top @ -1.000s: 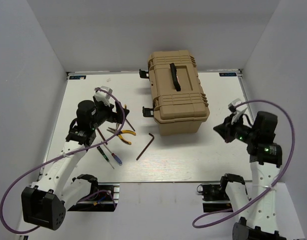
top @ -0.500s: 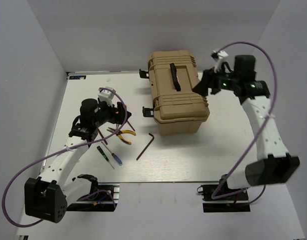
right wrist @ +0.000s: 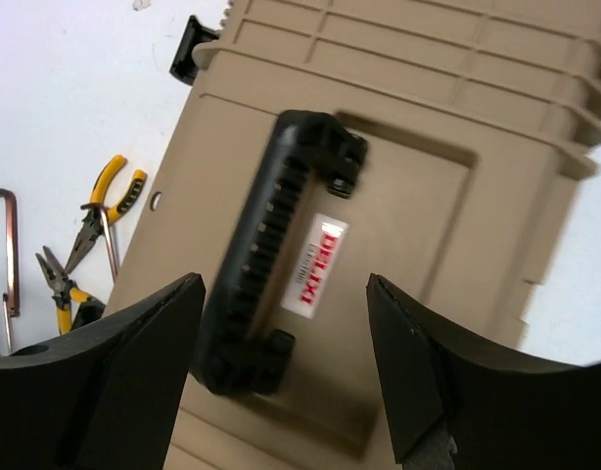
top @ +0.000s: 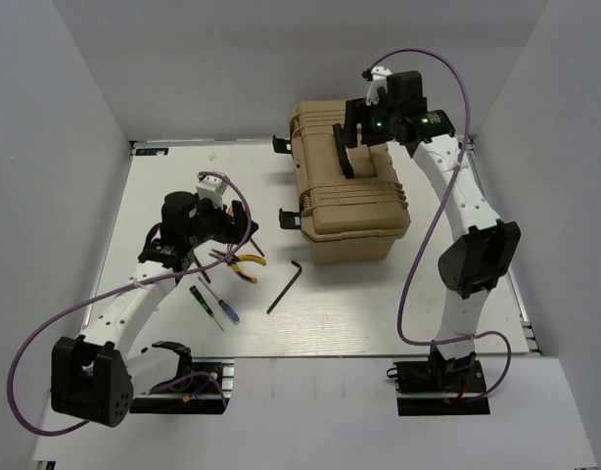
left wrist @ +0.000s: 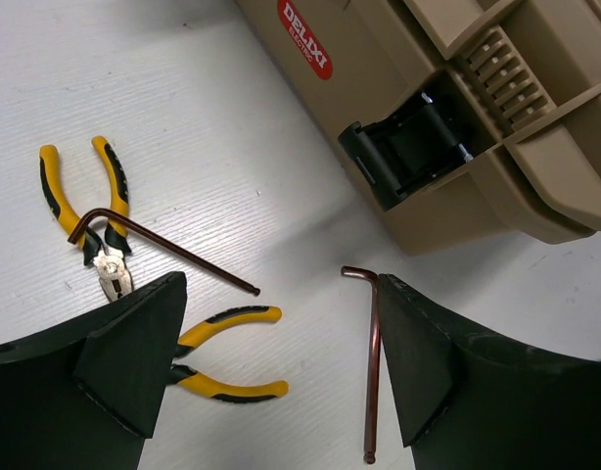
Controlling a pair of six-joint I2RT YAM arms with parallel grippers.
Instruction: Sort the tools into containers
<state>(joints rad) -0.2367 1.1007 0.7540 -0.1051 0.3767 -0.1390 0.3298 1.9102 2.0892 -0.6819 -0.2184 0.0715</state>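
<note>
The tools lie left of the closed tan toolbox (top: pixel 347 186): yellow-handled pliers (top: pixel 246 262), a dark hex key (top: pixel 284 286) and thin screwdrivers (top: pixel 212 304). The left wrist view shows two pairs of pliers (left wrist: pixel 95 206) (left wrist: pixel 227 352) and two hex keys (left wrist: pixel 168 252) (left wrist: pixel 373 367). My left gripper (top: pixel 238 223) (left wrist: pixel 281 367) hovers open over them, holding nothing. My right gripper (top: pixel 352 122) (right wrist: pixel 281 377) hangs open above the toolbox lid (right wrist: pixel 418 235), its jaws either side of the black carry handle (right wrist: pixel 271 245), not touching it.
The toolbox's black latches (top: pixel 289 217) (left wrist: pixel 408 147) face the tools. White walls enclose the table (top: pixel 379 313) on three sides. Both arm bases sit at the near edge.
The right arm swung from the table's right side up and over the toolbox lid, and its jaws opened. The left arm barely shifted.
</note>
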